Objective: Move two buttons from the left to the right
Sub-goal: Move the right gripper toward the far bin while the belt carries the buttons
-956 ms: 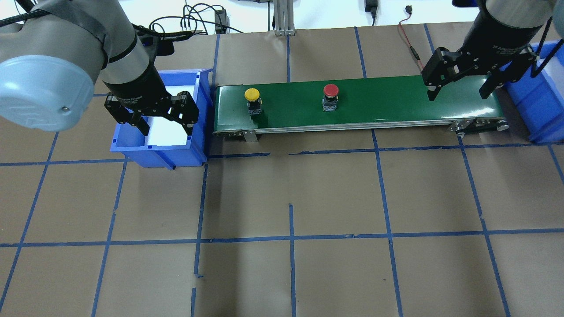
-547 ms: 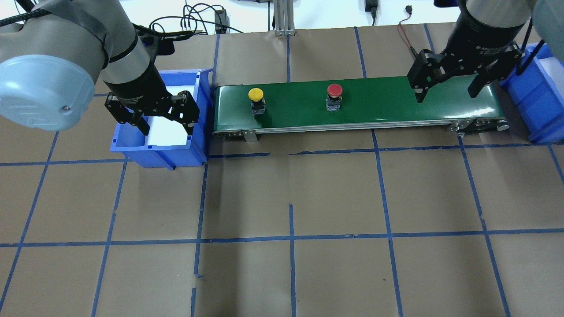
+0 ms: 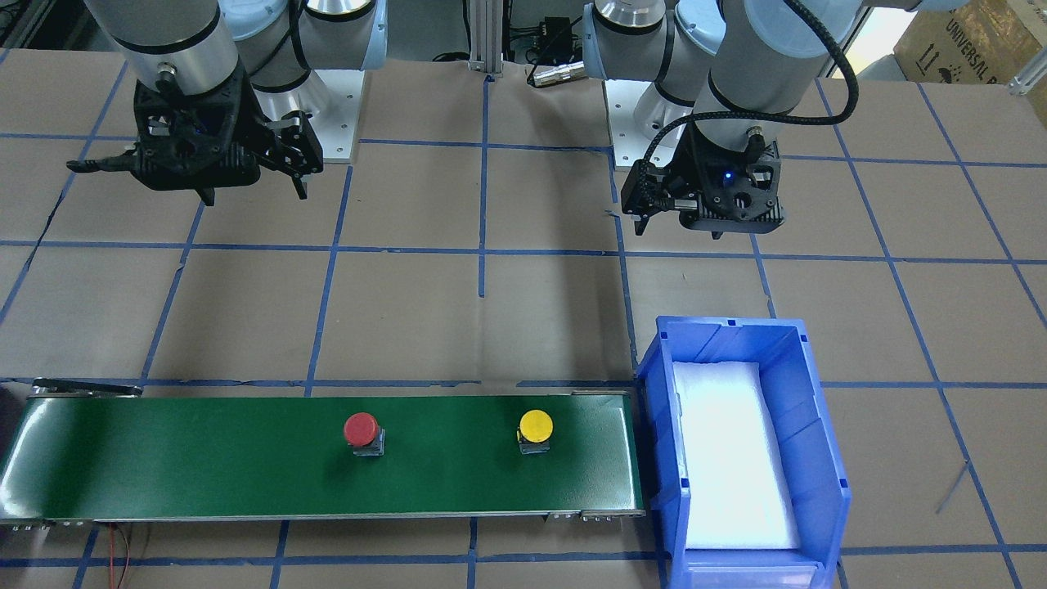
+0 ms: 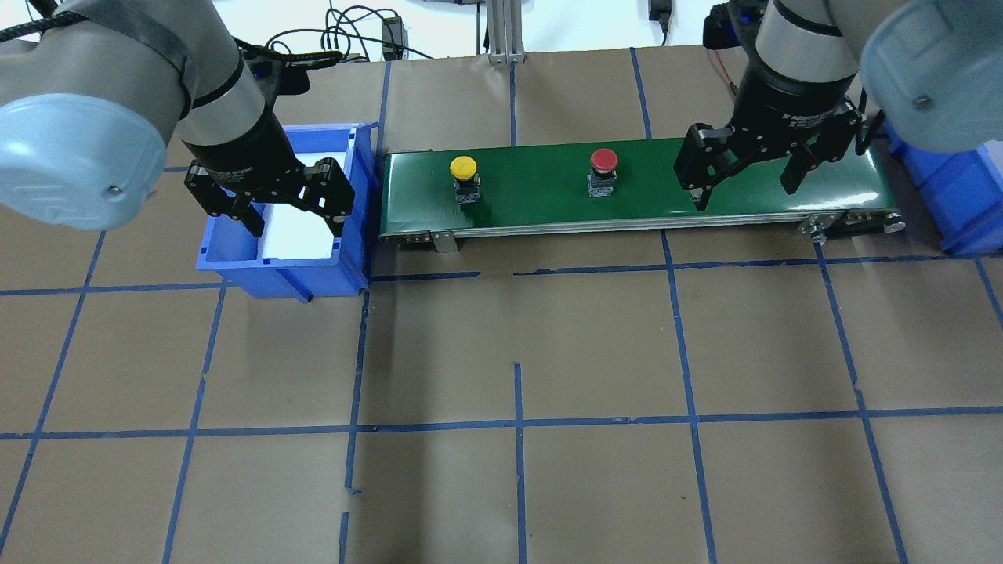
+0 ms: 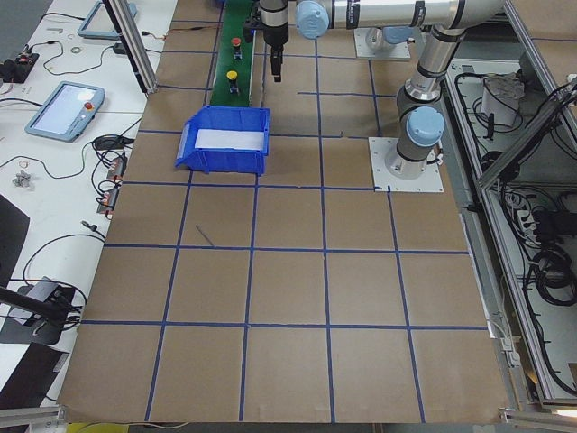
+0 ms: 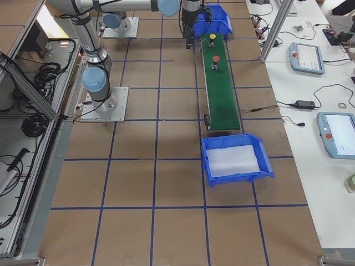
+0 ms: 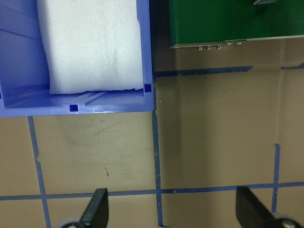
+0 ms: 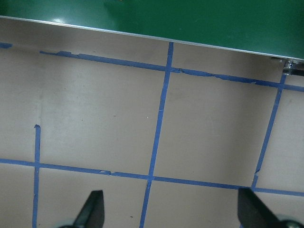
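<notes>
Red button [image 4: 603,160] and yellow button [image 4: 463,167] rode the conveyor belt [image 4: 533,200] nearer the right hand [image 4: 744,196], swung in spread wide, likely to intercept; left hand [image 4: 296,232] hangs released.

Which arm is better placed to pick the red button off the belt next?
Right: the right tool, open, is nearest the red button on the green belt; the left tool hangs open by the blue bin, beyond the yellow button.
</notes>
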